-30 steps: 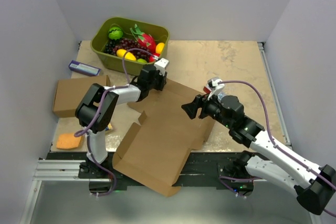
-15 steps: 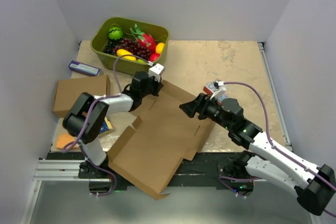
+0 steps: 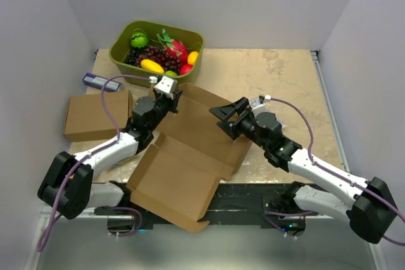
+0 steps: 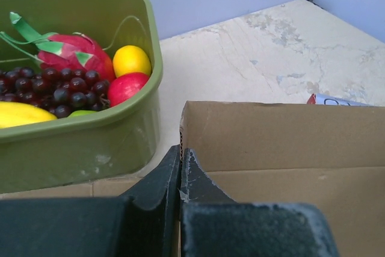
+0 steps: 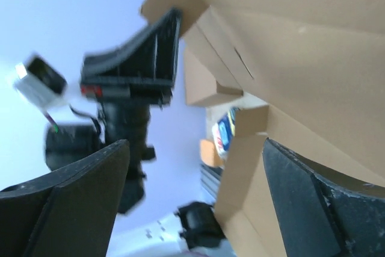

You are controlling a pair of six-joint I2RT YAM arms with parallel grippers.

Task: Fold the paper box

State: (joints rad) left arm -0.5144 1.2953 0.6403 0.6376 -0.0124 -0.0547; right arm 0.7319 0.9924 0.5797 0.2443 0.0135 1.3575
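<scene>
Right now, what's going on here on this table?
A brown paper box is being folded. It lies partly unfolded, with its near end hanging past the front edge of the table. The left pincer is shut on the box's far edge, next to the green tub of fruit. The right pincer stands open at the box's right side, gripping nothing. The box is not yet folded into shape.

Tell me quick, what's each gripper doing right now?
Left gripper: closed, pinching the paper box at its flap edge.
Right gripper: open, holding nothing.
</scene>
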